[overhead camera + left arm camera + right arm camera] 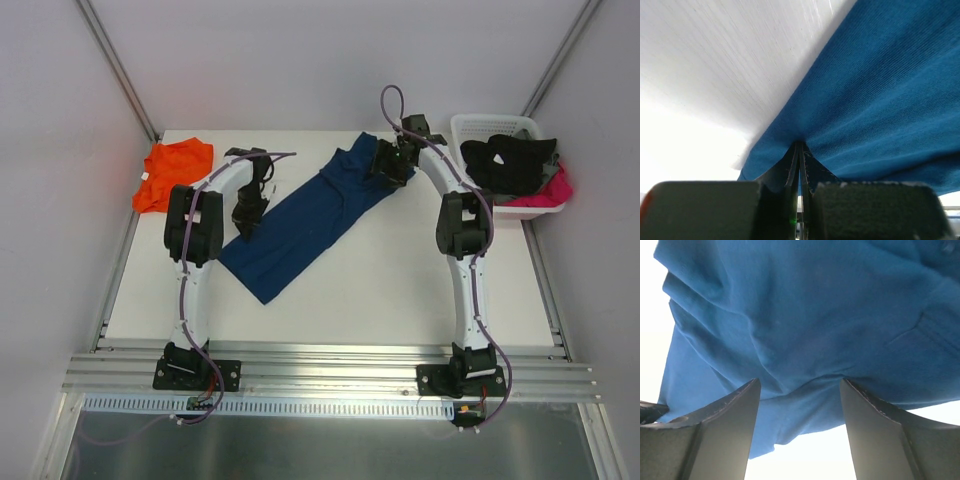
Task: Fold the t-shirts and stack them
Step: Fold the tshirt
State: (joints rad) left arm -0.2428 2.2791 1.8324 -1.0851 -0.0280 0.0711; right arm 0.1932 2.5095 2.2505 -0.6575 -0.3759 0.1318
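- Upper left of the overhead view: orange t-shirt, bunched at the far left corner of the table. Well apart from the other shirt. Folded or merely crumpled: hard to tell. Outer edge at or just past the table's border, unclear which.
- Just right of that: left gripper, lowered at the left border of the navy cloth. Fingertips lost against the dark wrist in the overhead view.
- Left wrist view: left gripper clenched, fingers pressed together on a pinched ridge of blue cloth, with fabric fanning out from the pinch toward the upper right of the frame. Rest of the garment cut off by the frame edges.
- Centre of the overhead view: navy t-shirt, laid as a long diagonal strip from lower left to upper right, flat on the table. Sleeves and collar hard to make out. Upper end partly hidden under the right gripper.
- Right wrist view: right gripper released, jaws spread wide. Both fingers at the bottom of the frame, with rumpled navy cloth filling the view beyond them. Nothing pinched. Tips touching the cloth or just short of it: cannot tell.
- Upper right of the overhead view: white basket off the table's far right corner, heaped with dark and pink clothes spilling over its rim.
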